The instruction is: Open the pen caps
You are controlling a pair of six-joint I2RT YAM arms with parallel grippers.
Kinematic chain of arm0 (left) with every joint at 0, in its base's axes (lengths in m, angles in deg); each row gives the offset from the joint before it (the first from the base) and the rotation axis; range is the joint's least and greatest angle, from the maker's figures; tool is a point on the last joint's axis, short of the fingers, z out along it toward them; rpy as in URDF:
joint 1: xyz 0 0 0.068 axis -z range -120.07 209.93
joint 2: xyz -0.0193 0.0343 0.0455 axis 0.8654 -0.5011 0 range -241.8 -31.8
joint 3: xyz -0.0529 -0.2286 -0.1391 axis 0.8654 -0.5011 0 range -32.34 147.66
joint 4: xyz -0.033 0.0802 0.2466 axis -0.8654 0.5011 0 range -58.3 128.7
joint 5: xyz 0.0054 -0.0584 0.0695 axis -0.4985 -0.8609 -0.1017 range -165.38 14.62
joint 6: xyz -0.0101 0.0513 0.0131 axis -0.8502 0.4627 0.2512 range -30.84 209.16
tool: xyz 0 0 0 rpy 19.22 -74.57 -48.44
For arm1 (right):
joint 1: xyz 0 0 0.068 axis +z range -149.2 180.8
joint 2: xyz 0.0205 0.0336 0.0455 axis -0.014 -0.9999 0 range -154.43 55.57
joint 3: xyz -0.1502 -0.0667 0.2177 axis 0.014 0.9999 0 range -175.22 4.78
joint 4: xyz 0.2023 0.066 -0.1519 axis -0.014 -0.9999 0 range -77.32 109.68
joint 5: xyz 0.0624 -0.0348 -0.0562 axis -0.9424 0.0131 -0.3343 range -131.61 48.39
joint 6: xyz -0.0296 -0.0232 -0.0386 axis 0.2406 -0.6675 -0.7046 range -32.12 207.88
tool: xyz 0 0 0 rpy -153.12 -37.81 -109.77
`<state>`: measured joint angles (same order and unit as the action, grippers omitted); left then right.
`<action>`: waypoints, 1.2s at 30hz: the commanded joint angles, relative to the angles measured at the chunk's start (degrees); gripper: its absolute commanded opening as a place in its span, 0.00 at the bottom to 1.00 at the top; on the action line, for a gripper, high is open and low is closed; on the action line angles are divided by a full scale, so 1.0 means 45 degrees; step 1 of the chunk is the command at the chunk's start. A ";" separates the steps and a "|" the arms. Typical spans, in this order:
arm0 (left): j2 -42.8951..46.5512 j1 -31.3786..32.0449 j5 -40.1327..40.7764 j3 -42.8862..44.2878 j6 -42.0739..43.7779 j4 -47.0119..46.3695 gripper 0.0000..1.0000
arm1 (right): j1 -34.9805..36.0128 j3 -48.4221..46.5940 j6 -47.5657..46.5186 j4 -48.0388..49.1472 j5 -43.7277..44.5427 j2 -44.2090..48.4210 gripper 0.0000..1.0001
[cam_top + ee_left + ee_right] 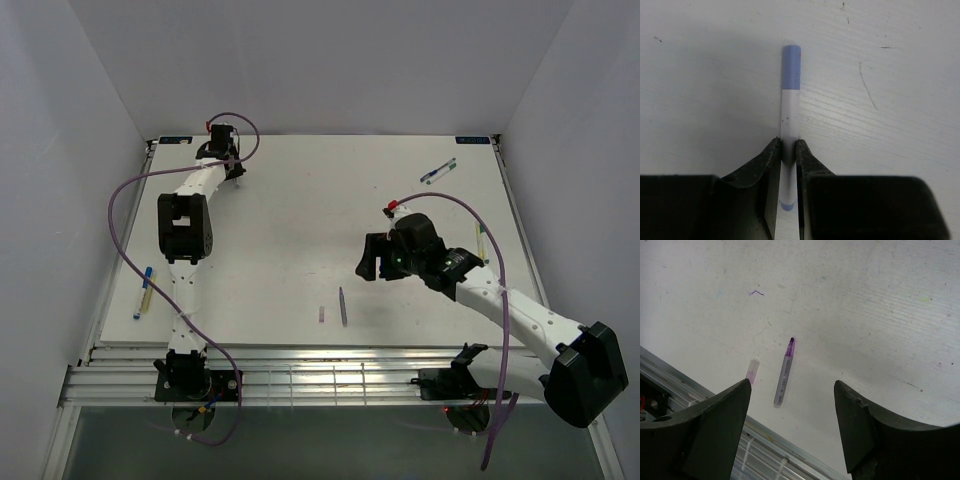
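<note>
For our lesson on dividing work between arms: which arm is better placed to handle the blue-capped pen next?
Left. The left gripper already pinches the blue-capped pen by its white barrel. The right gripper hangs open over the purple pen, with its loose cap lying beside it.

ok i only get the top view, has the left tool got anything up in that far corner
observer: yes, the left tool has its jaws against the white barrel of a blue pen, one on each side
operator: cap on
observer: yes, the blue cap sits on the end, out past the jaws
operator: and that pen near the right tool
observer: the purple pen has a bare tip. its cap lies apart, just beside it
</note>
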<state>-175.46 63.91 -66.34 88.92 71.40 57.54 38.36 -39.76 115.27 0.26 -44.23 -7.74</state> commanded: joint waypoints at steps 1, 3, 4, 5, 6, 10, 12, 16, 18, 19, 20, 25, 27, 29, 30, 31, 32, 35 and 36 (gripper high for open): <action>0.0379 0.0109 -0.0075 -0.0693 0.0196 0.0779 0.00 | -0.0046 -0.0806 -0.0599 0.0058 -0.0044 -0.0520 0.73; 0.1042 0.0148 -0.0191 -0.0986 0.0158 0.0955 0.00 | -0.0065 -0.1176 -0.0737 0.0058 0.0111 -0.0521 0.73; 0.1334 0.0168 -0.0269 -0.1413 0.0138 0.0975 0.00 | -0.0066 -0.1313 -0.0756 0.0058 0.0131 -0.0463 0.76; 0.1995 0.0226 -0.0328 -0.1611 0.0138 0.1014 0.00 | -0.0104 -0.1643 -0.0756 0.0077 0.0015 -0.0424 0.78; 0.2349 0.0246 -0.0387 -0.1806 0.0080 0.1092 0.00 | -0.0182 -0.1879 -0.0756 -0.0019 -0.0237 -0.0424 0.79; 0.4400 0.0325 -0.0913 -0.2997 -0.0193 0.1228 0.00 | -0.0300 -0.3674 -0.0776 -0.1307 -0.1680 -0.1028 0.81; 0.5490 0.0344 -0.1535 -0.3661 -0.0350 0.1598 0.00 | -0.0397 -0.4242 -0.0388 -0.1563 -0.2326 -0.1223 0.83; 0.7676 0.0461 -0.3334 -0.5710 -0.0896 0.1600 0.00 | -0.0495 -0.4264 0.0687 -0.1524 -0.4316 -0.1380 0.82; 0.8618 0.0578 -0.4055 -0.6956 -0.1326 0.1600 0.00 | -0.0534 -0.4264 0.0922 -0.1485 -0.4789 -0.1439 0.81; 0.9531 0.0598 -0.4755 -0.7332 -0.1443 0.1600 0.00 | -0.0534 -0.4264 0.1136 -0.1524 -0.5100 -0.1381 0.81; 1.0024 0.0695 -0.5052 -0.7761 -0.1638 0.1600 0.00 | -0.0534 -0.4283 0.1216 -0.1447 -0.5219 -0.1323 0.81; 1.2973 0.0774 -0.7936 -1.1076 -0.3414 0.0352 0.00 | -0.0593 -0.4966 0.1528 -0.1251 -0.6000 -0.1165 0.81; 1.4302 0.1007 -0.8743 -1.2018 -0.4600 -0.0426 0.00 | -0.0632 -0.5182 0.2268 -0.0845 -0.6371 -0.1379 0.81; 1.5954 0.1628 -0.9212 -1.3945 -0.6120 -0.1303 0.00 | -0.0652 -0.5008 0.3473 0.0670 -0.7228 -0.1652 0.79; 1.5966 0.1768 -0.9215 -1.3956 -0.6132 -0.1310 0.00 | -0.0671 -0.5006 0.3675 0.0683 -0.7232 -0.1654 0.79; 1.6604 0.1866 -0.9254 -1.4227 -0.6460 -0.1658 0.00 | -0.0652 -0.4909 0.3909 0.1031 -0.7251 -0.1828 0.78; 1.6901 0.1983 -0.9274 -1.4520 -0.7082 -0.1893 0.00 | -0.0652 -0.4850 0.4105 0.1730 -0.7252 -0.1946 0.78; 1.7703 0.2258 -0.9469 -1.5322 -0.7770 -0.2461 0.00 | -0.0652 -0.4850 0.4770 0.2786 -0.7581 -0.2648 0.76; 1.7879 0.2374 -0.9508 -1.5594 -0.8120 -0.2636 0.00 | -0.0613 -0.4811 0.4926 0.3024 -0.7661 -0.2805 0.75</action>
<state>-98.54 73.95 -106.21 20.37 42.01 51.99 35.65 -60.61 132.58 5.44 -75.09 -18.34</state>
